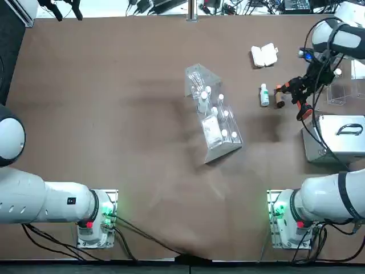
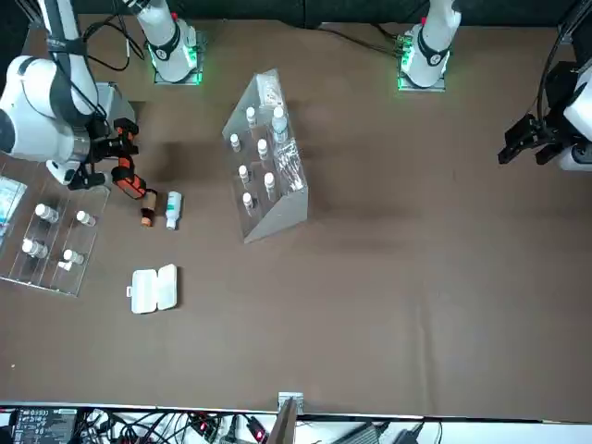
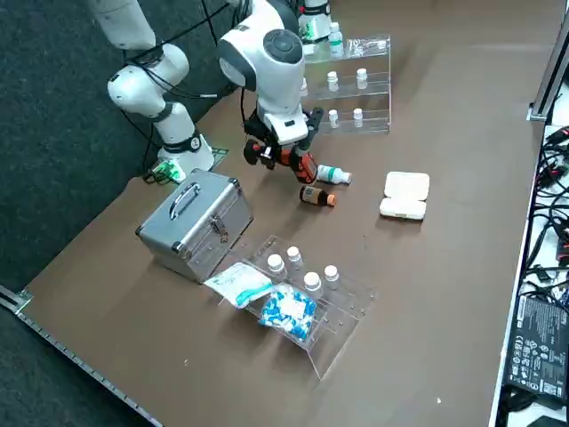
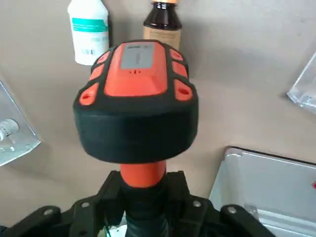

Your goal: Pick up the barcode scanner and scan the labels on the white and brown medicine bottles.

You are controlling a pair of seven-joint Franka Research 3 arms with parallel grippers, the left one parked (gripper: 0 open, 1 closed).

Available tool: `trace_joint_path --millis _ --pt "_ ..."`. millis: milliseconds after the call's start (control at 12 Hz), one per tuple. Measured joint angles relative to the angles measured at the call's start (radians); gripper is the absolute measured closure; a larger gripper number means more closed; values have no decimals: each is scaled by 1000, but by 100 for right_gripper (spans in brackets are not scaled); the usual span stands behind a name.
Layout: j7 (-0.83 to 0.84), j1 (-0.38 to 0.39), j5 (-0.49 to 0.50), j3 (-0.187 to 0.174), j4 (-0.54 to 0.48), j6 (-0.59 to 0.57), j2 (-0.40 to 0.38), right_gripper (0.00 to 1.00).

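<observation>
The right tool [image 4: 143,197] pinches the scanner [image 4: 136,101] by its orange handle, its fingers pressed against the grip on both sides. The scanner's black and orange head points away from the wrist toward two small bottles lying on the desk [image 1: 114,114] just beyond it, probably so its window can read their labels. The white bottle [image 4: 89,29] has a teal-banded label facing up; the brown bottle [image 4: 162,27] lies just beside it, its label also turned up. Both rest side by side near the desk's right edge, toward its far side, apart from each other but close. A silver case [image 3: 191,222] sits near the same edge, closer to the robot's base. A clear rack [image 1: 214,114] of vials lies in the middle of the desk, and a small white box [image 1: 264,55] sits nearer the far edge. The scanner appears lifted clear of the desk, so scanning seems the step in hand.
</observation>
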Motion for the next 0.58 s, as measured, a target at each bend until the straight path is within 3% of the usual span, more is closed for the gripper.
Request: trace_joint_path --millis 583 --pt "-3 -9 2 0 0 18 33 58"
